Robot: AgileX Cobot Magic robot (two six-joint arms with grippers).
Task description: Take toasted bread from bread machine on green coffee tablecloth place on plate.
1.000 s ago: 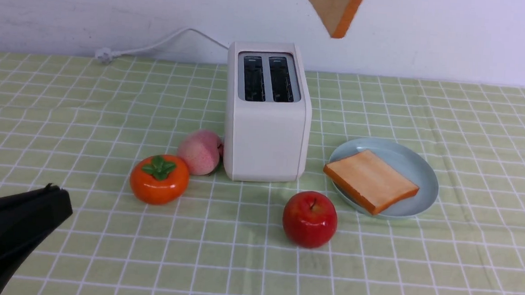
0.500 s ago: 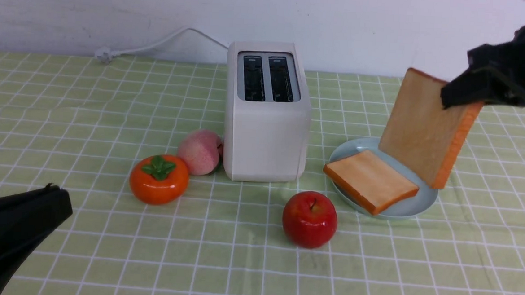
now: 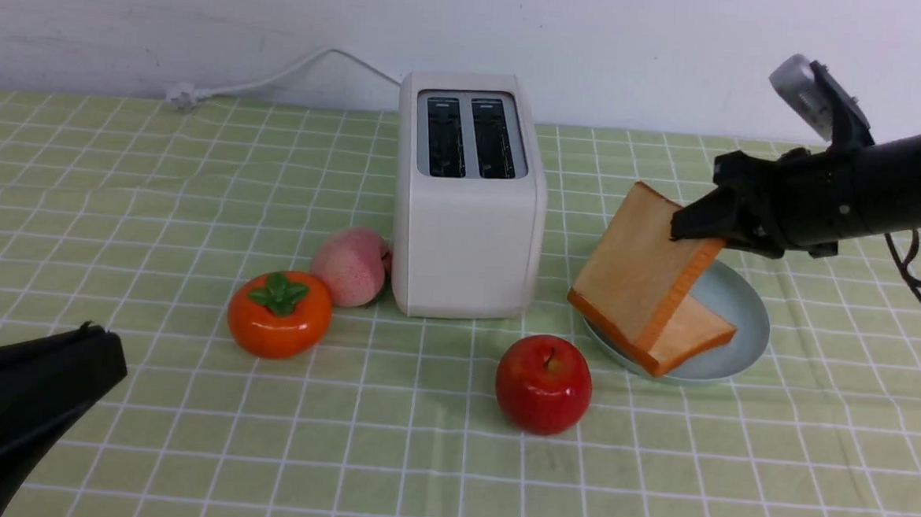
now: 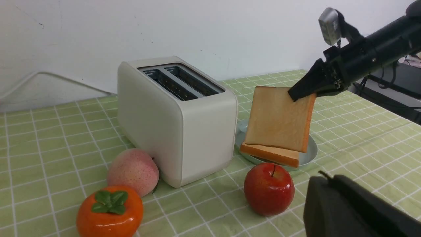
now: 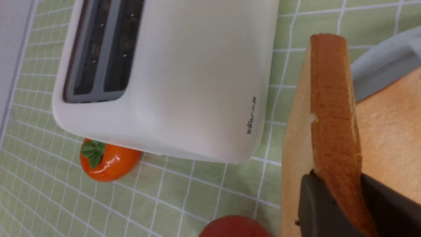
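Your right gripper point(image 3: 692, 223), right of centre in the front view, pinches the top corner of the tilted toasted bread point(image 3: 635, 268). Its lower edge meets the flat slice point(image 3: 697, 334) on the plate point(image 3: 748, 309). Tip it flat before releasing. At lower left, the left gripper point(image 3: 103, 342) is closed and empty.

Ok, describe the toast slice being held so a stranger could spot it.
Find the cream-white boxy toaster mid-table; to its right lies a round pale blue-green plate. Over it, a thick golden-tan toast slice with orange-brown crust stands tilted, pinched at its top corner by the right arm's black jaws. Its twin lies flat on the plate.
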